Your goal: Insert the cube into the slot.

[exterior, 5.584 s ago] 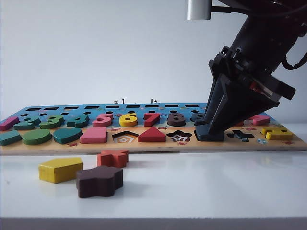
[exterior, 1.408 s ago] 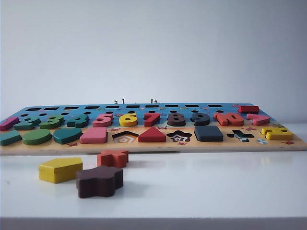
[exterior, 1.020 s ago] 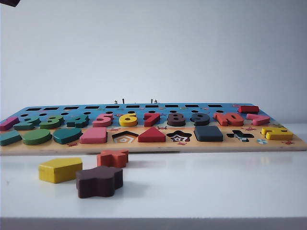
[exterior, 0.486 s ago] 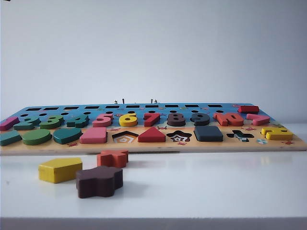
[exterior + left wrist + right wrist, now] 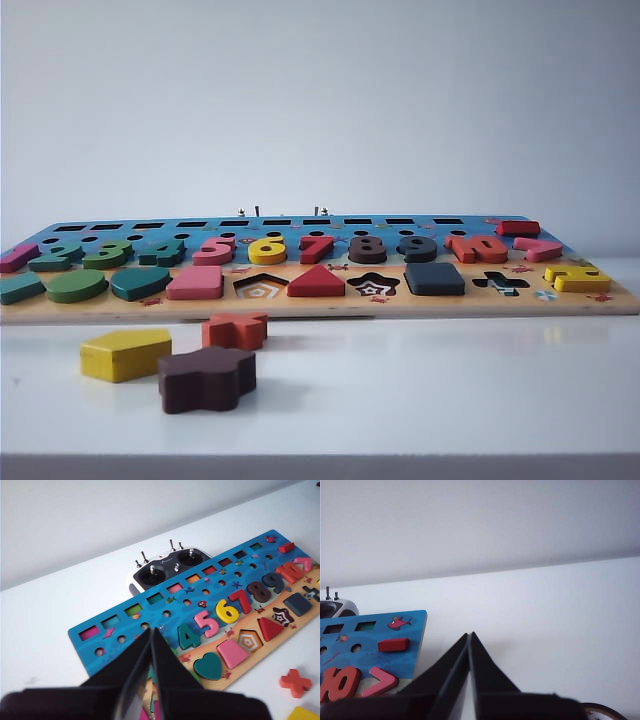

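Broadly, the white table [image 5: 420, 400] filled the lower part of the exterior view, and the long puzzle board [image 5: 320, 305] lay across it, seen nearly edge-on so that its far rows of small rectangular openings were squashed into thin dark slits. No arm or gripper appeared in that view at all. The cube [image 5: 435, 278] sat in the slot in the board's front row, between the star-patterned recess [image 5: 374, 286] and the cross-shaped recess [image 5: 501, 284]; the block covered the slot's floor completely, so nothing of the recess itself could be made out. In front of the board three loose pieces lay on the table: the yellow pentagon block [image 5: 125, 354], the dark brown flower-shaped block [image 5: 207, 378] just beside it, and an orange cross block [image 5: 235, 329] behind them, its lower edge partly hidden. A remote controller [image 5: 167, 572] lay behind the board, only its stick tips showing in the exterior view. The left gripper [image 5: 151, 630] hung high above the board's numbered end, its jaws pressed together with nothing between them. The right gripper [image 5: 469, 635] was raised past the board's far corner, likewise closed and empty, with a round object at the frame's edge cut off and unidentifiable.
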